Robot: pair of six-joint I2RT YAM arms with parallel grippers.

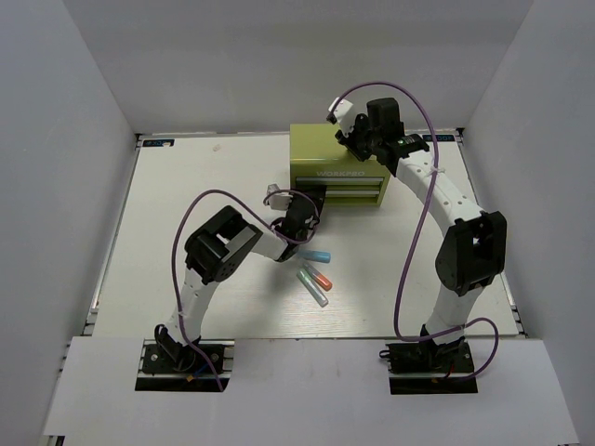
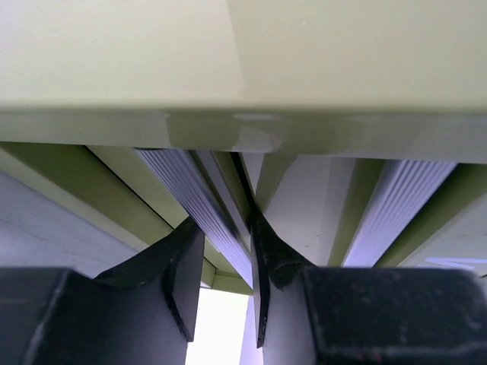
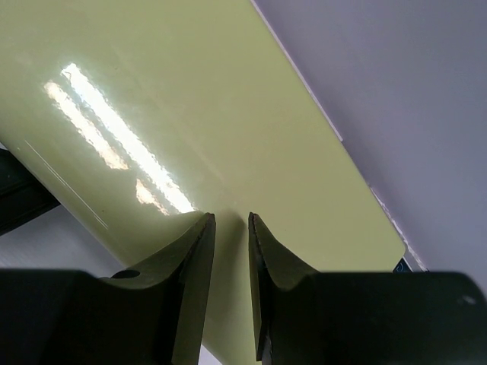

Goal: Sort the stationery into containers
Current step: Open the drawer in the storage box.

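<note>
Pale counter (image 1: 186,232) between white walls: a light blue highlighter (image 1: 317,254), an orange highlighter (image 1: 322,277) and a green highlighter (image 1: 313,291), all clear-bodied, lie close together just in front of a yellow-green chest (image 1: 325,153) with front drawers and faint lettering, its inside hidden. Only the overhead view shows the pens. The left wrist view alone shows the left gripper (image 2: 226,228) astride a ribbed drawer pull (image 2: 194,201), clamped on it. The right gripper (image 3: 232,220), its jaws narrowly apart and holding nothing, sits over the chest's glossy top.
</note>
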